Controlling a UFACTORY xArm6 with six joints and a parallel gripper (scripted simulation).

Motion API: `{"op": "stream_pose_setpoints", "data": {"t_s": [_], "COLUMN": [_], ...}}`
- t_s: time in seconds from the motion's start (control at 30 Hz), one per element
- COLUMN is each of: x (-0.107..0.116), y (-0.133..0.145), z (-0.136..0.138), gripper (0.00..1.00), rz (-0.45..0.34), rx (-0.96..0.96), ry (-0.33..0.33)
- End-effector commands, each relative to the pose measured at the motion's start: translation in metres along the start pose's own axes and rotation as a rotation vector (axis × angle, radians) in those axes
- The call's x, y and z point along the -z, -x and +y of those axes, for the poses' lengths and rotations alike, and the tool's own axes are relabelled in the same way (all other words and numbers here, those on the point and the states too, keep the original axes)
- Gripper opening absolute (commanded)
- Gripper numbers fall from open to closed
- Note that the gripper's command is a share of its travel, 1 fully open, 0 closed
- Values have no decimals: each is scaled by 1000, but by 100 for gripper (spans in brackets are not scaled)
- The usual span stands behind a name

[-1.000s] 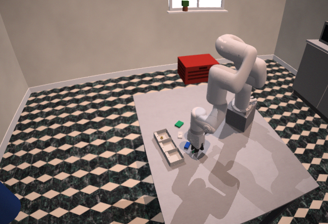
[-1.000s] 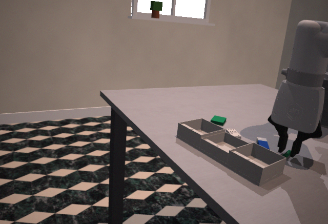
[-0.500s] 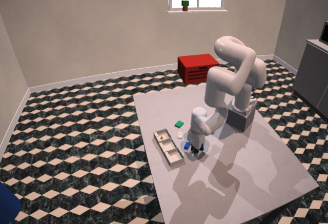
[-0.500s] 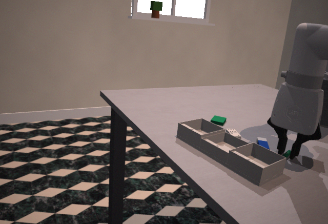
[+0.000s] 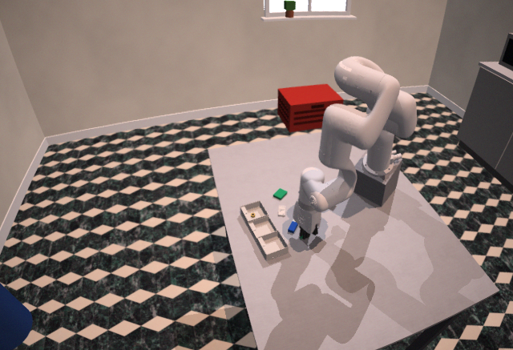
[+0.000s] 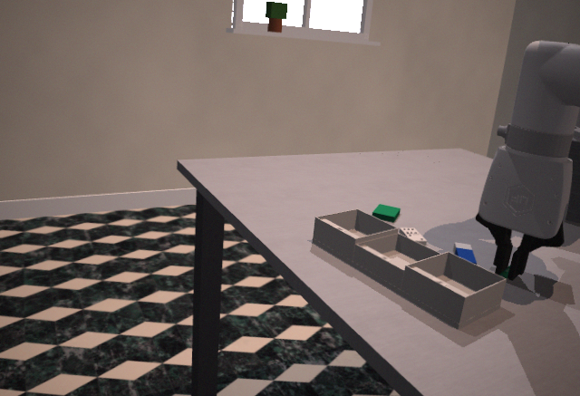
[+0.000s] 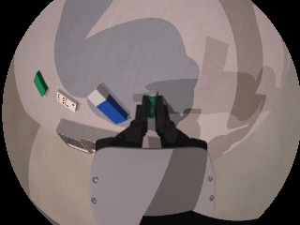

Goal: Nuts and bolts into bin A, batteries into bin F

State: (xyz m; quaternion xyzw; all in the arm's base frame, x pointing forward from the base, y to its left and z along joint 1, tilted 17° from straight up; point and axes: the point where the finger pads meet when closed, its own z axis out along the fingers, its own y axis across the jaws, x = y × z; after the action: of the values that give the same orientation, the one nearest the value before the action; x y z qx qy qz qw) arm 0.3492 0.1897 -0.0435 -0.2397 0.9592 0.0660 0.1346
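My gripper [image 5: 305,237] [image 6: 507,274] [image 7: 151,103] stands down at the table top, shut on a small green battery [image 6: 504,271] [image 7: 152,97]. It is just right of the near end of a grey row of three bins [image 5: 253,235] [image 6: 430,298] [image 7: 78,139]. A gold nut [image 5: 252,215] lies in the far bin. I cannot read the bins' letters. The battery is mostly hidden by the fingers in the top view.
A blue and white eraser [image 5: 292,227] [image 6: 465,252] [image 7: 108,105] lies close to the gripper's left. A white domino [image 5: 281,210] [image 6: 411,234] [image 7: 67,100] and a flat green block [image 5: 280,193] [image 6: 386,212] [image 7: 40,82] lie farther back. The arm's base [image 5: 377,183] stands behind.
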Motion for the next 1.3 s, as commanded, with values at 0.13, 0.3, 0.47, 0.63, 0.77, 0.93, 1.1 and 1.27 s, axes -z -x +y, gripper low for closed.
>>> {"op": "stream_pose_setpoints", "data": {"t_s": [0.13, 0.3, 0.47, 0.63, 0.77, 0.93, 1.1, 1.27], "x": [0, 0, 0, 7, 20, 37, 54, 60], "y": [1, 1, 1, 1, 1, 1, 1, 1], "z": [0, 0, 0, 0, 0, 0, 0, 0], "gripper": [0, 0, 0, 0, 0, 0, 0, 0], "rz": [-3, -3, -3, -3, -4, -4, -4, -4], "rx": [0, 0, 0, 0, 0, 0, 0, 0], "ry": [0, 0, 0, 0, 0, 0, 0, 0]}}
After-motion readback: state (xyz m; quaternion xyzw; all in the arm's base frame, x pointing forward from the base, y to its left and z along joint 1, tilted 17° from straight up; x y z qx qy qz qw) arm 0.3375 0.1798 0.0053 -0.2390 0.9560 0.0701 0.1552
